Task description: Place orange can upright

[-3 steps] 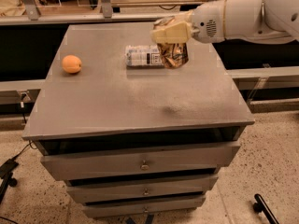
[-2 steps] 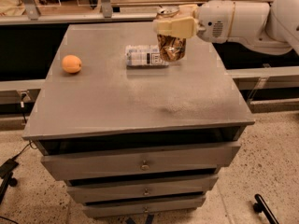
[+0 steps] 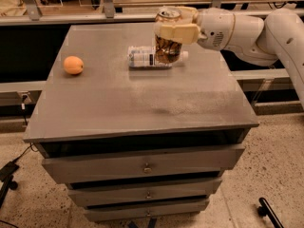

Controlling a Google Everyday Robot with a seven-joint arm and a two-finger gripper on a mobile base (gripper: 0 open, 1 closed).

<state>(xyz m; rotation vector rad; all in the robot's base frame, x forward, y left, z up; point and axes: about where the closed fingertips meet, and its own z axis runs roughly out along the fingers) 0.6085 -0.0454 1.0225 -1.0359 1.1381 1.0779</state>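
The orange can [image 3: 167,49] is a shiny copper-orange can with a silver top, held upright above the far middle of the grey cabinet top [image 3: 118,103]. My gripper [image 3: 173,28] reaches in from the right and is shut on the can's upper half with its cream fingers [image 3: 176,32]. The can's lower end hangs just in front of a lying bottle; it is clear of the surface.
A clear plastic bottle with a white label [image 3: 145,57] lies on its side behind the can. A round orange fruit [image 3: 73,65] sits at the left. The cabinet has drawers [image 3: 142,163] below. The white arm [image 3: 256,30] spans the right side.
The gripper with the can has turned while staying nearly in place, and the can stands more upright. The bottle and the fruit have not moved.
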